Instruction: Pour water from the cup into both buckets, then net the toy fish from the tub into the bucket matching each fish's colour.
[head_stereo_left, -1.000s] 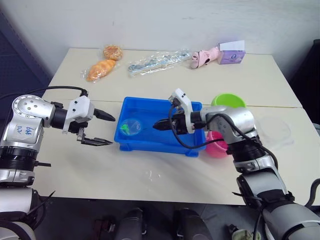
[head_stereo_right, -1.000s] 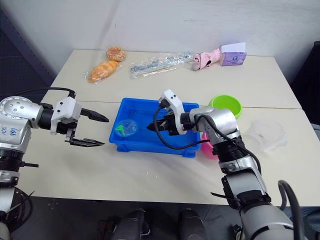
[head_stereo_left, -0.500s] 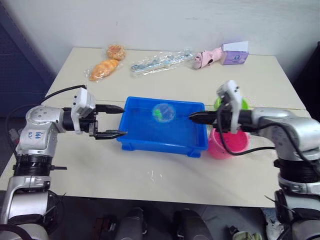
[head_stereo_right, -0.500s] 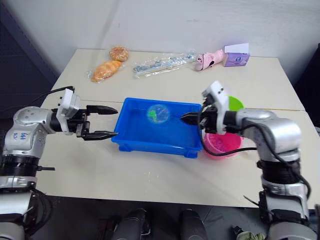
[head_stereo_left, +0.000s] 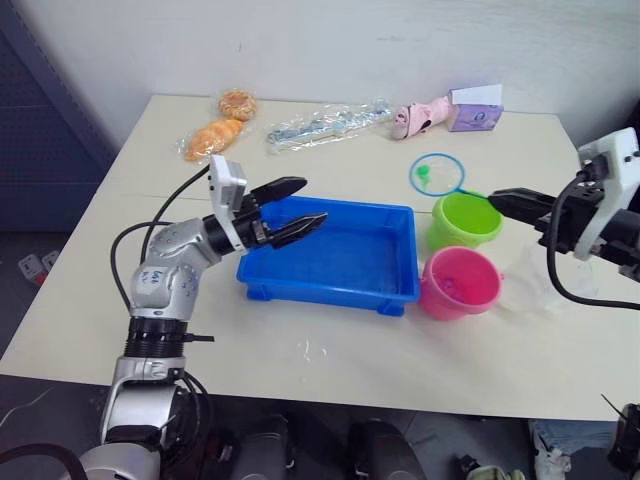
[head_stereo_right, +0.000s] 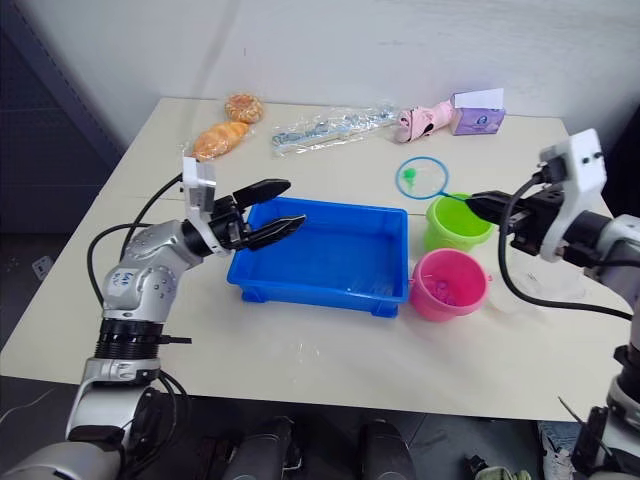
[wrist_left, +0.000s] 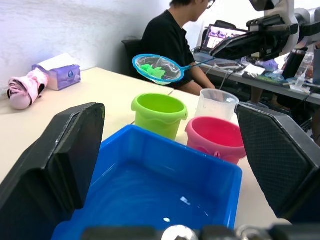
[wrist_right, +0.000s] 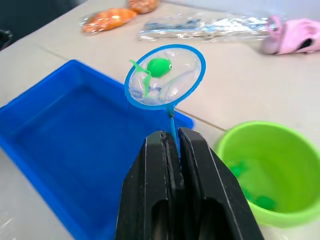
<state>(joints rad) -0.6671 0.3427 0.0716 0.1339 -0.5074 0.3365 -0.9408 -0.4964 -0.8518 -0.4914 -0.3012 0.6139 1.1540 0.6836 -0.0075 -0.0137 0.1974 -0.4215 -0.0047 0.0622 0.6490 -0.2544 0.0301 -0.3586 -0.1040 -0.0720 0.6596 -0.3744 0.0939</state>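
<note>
The net (wrist_right: 165, 76) is held in the air beyond the green bucket (head_stereo_left: 463, 219), its blue hoop roughly level, with a small green fish (wrist_right: 159, 66) lying in the mesh. Its thin handle runs back to the right tool (wrist_right: 172, 145), whose two black fingers are pressed together on it; that arm reaches in from the right, above the counter (head_stereo_left: 300, 350). More green fish lie inside the green bucket. The pink bucket (head_stereo_left: 459, 283) stands just in front of it, the clear cup (wrist_left: 216, 104) beside them. The blue tub (head_stereo_left: 335, 255) sits left of both buckets. The left tool (head_stereo_left: 290, 207) hovers over the tub's left rim, fingers spread wide, forearm angled inward.
</note>
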